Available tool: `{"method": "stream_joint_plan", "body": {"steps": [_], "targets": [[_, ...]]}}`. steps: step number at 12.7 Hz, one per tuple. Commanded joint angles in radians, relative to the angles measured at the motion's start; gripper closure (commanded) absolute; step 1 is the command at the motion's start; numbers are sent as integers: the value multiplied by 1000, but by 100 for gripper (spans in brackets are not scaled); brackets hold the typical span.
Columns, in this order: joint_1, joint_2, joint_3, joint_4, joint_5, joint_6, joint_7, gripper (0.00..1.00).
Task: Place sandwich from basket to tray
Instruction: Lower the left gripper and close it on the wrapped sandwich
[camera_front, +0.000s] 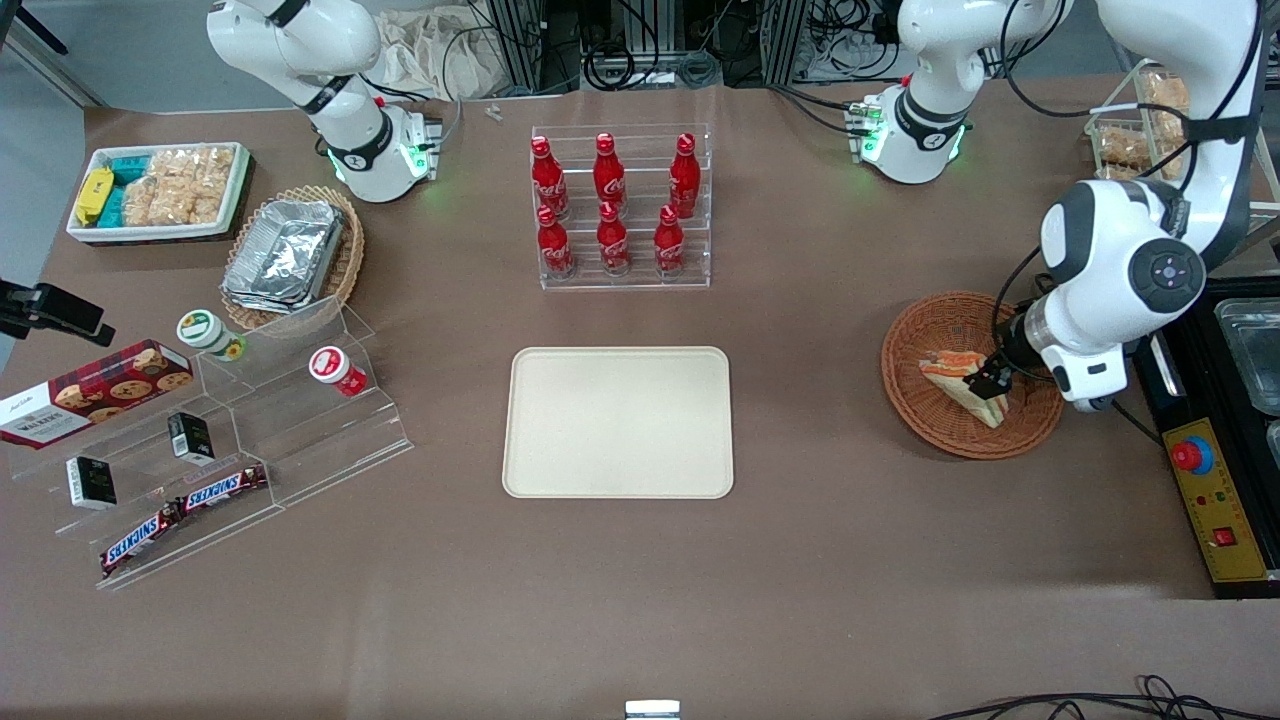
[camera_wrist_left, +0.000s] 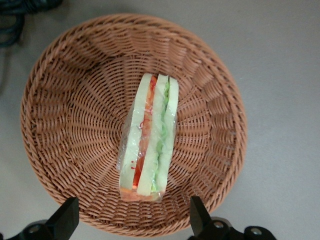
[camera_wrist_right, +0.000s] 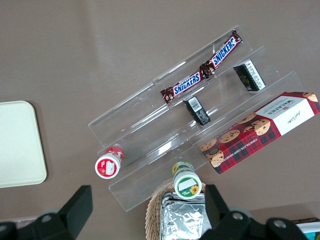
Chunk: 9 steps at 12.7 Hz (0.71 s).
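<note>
The sandwich (camera_front: 958, 380) is a clear-wrapped wedge with red and green filling, standing on its edge in the round reddish-brown basket (camera_front: 935, 430) toward the working arm's end of the table. My gripper (camera_front: 988, 382) hovers well above the basket and the sandwich. In the left wrist view the gripper (camera_wrist_left: 132, 218) is open wide. Its black fingertips (camera_wrist_left: 196, 214) sit over the basket (camera_wrist_left: 75, 125) rim, one on each side of the sandwich's (camera_wrist_left: 148, 137) broad end, touching nothing. The cream tray (camera_front: 618, 422) lies bare at the table's middle, apart from the basket.
A clear rack of red cola bottles (camera_front: 620, 205) stands farther from the front camera than the tray. A yellow box with a red stop button (camera_front: 1210, 500) lies beside the basket. Toward the parked arm's end are an acrylic snack shelf (camera_front: 220, 440), a foil-container basket (camera_front: 290, 255) and a white bin (camera_front: 160, 190).
</note>
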Motion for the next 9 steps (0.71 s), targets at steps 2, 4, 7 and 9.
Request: {"method": "stream_joint_plan", "body": {"steps": [2, 4, 7, 9], "targets": [[22, 22, 1, -3, 7, 38, -58, 0], [30, 36, -1, -3, 7, 52, -61, 0], [40, 56, 1, -6, 8, 63, -63, 0], [47, 61, 1, -37, 8, 92, -63, 0]]}}
